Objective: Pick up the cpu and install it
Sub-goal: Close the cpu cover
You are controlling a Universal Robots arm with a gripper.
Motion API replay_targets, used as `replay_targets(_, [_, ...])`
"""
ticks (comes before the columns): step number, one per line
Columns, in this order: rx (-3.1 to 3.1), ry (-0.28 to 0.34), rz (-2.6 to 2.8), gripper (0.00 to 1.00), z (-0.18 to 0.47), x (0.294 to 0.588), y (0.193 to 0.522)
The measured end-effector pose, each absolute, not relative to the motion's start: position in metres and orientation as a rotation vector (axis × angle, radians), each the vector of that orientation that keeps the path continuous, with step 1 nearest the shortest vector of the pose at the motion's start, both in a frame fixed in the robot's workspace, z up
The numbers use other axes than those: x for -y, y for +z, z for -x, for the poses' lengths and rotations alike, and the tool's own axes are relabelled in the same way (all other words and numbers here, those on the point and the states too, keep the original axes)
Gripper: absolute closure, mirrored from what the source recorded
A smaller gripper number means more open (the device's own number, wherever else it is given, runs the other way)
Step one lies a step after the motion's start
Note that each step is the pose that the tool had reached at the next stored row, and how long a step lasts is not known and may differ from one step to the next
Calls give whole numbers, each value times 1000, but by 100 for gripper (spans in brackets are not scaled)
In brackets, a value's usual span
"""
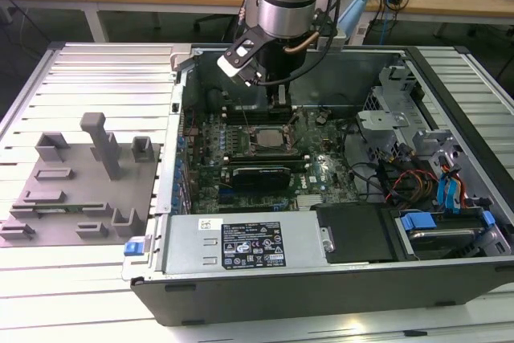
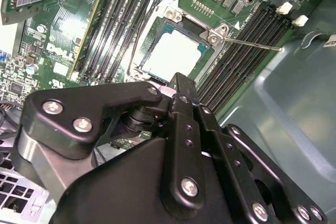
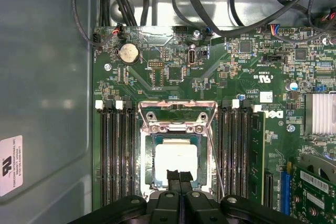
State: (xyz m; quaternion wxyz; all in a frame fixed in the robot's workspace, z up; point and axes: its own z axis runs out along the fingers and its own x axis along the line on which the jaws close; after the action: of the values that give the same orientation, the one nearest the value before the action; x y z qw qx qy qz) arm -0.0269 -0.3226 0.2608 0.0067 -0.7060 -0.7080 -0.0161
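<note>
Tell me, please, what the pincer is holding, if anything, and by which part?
Nothing, it seems: the pincer is shut over the edge of the cpu, which lies flat in the motherboard socket.

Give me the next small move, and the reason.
Probably raise the gripper straight up a little. The cpu already lies flat in the socket, the jaws stand shut over its edge with nothing between them, and the frame is open.
</note>
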Motion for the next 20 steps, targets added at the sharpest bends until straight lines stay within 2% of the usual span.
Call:
replay_targets(13, [2215, -51, 2208, 89, 27, 323, 283])
replay_targets(20, [2215, -50, 2209, 89, 14, 323, 283])
